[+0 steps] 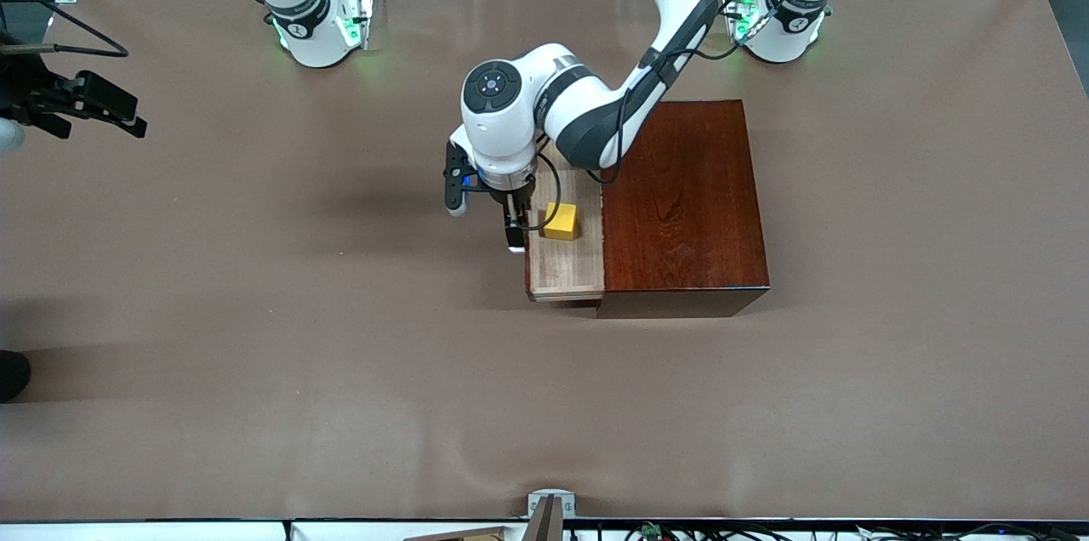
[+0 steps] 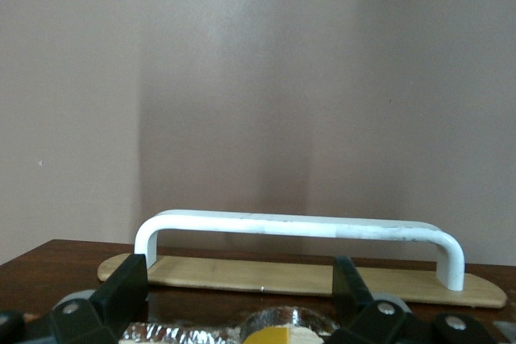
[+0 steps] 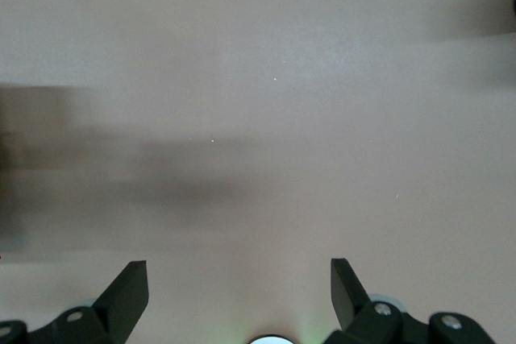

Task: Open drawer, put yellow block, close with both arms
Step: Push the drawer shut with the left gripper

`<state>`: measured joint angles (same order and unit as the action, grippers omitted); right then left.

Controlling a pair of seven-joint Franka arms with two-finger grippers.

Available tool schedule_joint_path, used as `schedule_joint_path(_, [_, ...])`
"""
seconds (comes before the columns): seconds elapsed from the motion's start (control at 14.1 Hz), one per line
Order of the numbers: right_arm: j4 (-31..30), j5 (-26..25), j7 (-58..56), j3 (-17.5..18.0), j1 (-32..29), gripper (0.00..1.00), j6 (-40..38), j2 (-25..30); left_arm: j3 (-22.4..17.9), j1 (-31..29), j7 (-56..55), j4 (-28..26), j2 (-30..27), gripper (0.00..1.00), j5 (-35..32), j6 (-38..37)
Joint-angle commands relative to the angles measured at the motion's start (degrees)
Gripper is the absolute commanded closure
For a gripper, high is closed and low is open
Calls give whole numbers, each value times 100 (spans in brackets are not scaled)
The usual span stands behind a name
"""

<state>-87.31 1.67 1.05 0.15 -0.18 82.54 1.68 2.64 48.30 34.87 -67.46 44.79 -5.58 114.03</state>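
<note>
So the small bright yellow block (image 1: 561, 221) already sits in the pale light-wood drawer (image 1: 566, 269), which is pulled out of the dark reddish-brown glossy wooden box (image 1: 685, 196) toward the right arm's end of the table. What matters for closing: the white U-shaped bar handle (image 2: 298, 227) runs crosswise to the left gripper (image 1: 510, 222), which hangs right at the drawer's front edge at about 9 o'clock from the block, jaws released and empty.

The right gripper (image 3: 239, 288) is parked way off over bare brown table (image 1: 255, 311), fingers spread wide, holding nothing, waiting.

Front view hides the handle under the left arm; only the left wrist view shows it, just ahead of the open fingers (image 2: 125, 288).
</note>
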Motion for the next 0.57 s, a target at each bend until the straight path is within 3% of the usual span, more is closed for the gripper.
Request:
schedule_joint_path(0.0, [65, -70, 10, 64, -70, 0, 121, -1, -141, -31, -26, -373, -199, 0, -250, -1074])
schedule_joint_path(0.5, [65, -9, 27, 64, -53, 0, 218, -62, -333, -84, 704, -382, -444, 0, -470, -2068])
